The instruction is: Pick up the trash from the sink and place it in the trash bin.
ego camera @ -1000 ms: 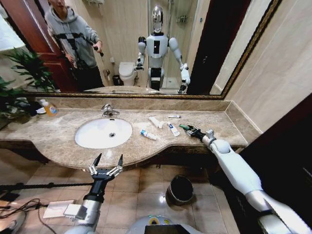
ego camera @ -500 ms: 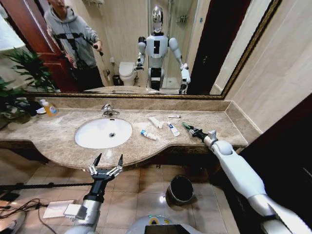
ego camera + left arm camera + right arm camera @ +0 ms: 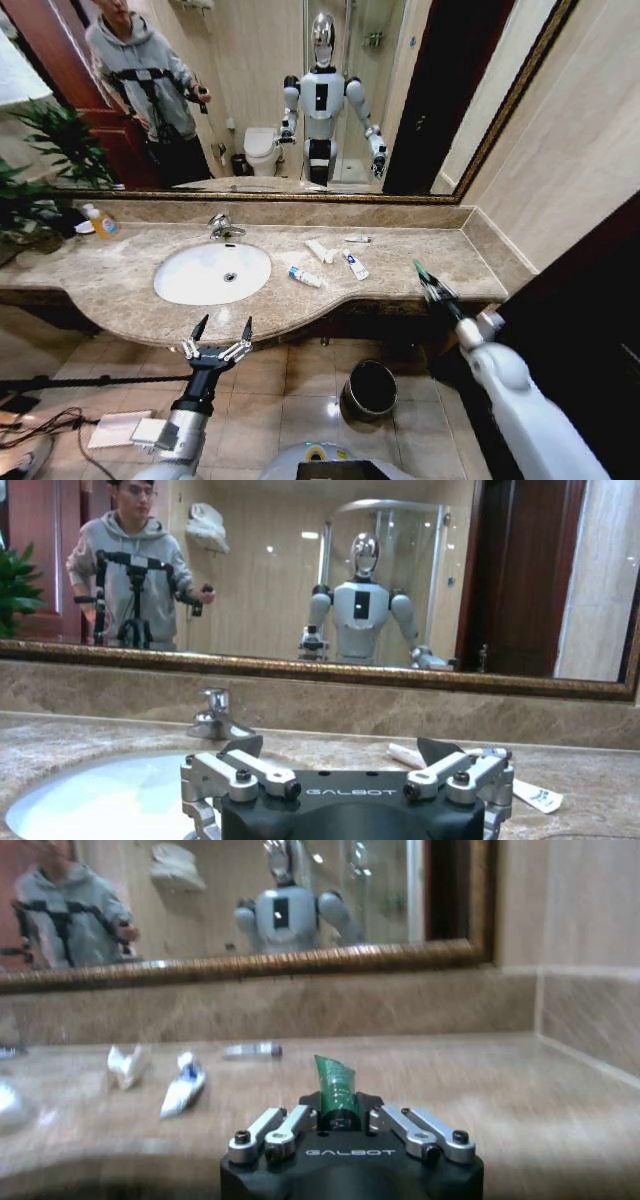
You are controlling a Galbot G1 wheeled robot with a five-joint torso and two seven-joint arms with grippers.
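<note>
Head view: the beige marble countertop [image 3: 120,275] spans the scene, with the white sink [image 3: 212,272] set into its left half and the dark trash bin [image 3: 369,389] on the floor below the counter's front edge. The right gripper [image 3: 436,291], clamped on a green tube [image 3: 335,1088] that stands up lengthwise between its fingers, hangs above the counter's right front edge; the bin lies below it and toward the robot's left, clearly nearer this arm than the other. Four more pieces of trash [image 3: 305,276] lie on the counter just right of the sink. The left gripper [image 3: 216,337], fingers spread, hovers idle before the basin.
</note>
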